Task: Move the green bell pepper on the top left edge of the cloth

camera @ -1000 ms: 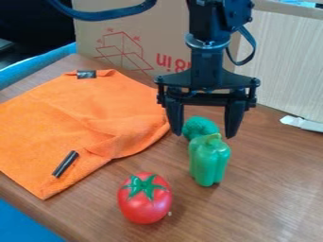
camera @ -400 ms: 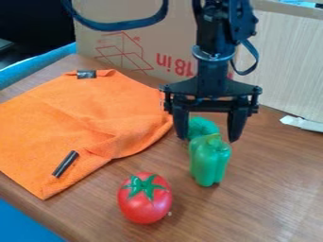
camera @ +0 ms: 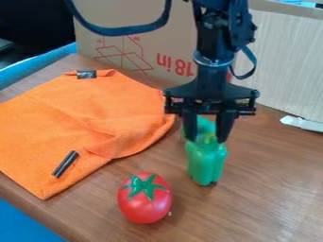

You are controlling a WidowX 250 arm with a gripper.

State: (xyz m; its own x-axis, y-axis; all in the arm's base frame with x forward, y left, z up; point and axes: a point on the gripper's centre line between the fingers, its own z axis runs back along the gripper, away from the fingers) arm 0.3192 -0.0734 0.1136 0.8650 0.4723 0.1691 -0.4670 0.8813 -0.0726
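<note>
The gripper (camera: 206, 138) hangs right of the cloth, its fingers closed in on both sides of the green bell pepper's top. The green bell pepper (camera: 206, 164) stands upright, its stem end between the fingertips; its lower body shows below them. An orange cloth (camera: 82, 118) lies spread over the left part of the table, with a dark patch at its top left edge and a black strip near its lower edge.
A red tomato (camera: 144, 198) sits in front and to the left of the pepper. Another green object (camera: 205, 124) is right behind the pepper, partly hidden by the gripper. A cardboard box (camera: 135, 52) stands at the back; a white item (camera: 302, 123) lies far right.
The gripper has come slightly right and down, and its fingers have drawn together around the pepper's top. The pepper has shifted slightly to the left.
</note>
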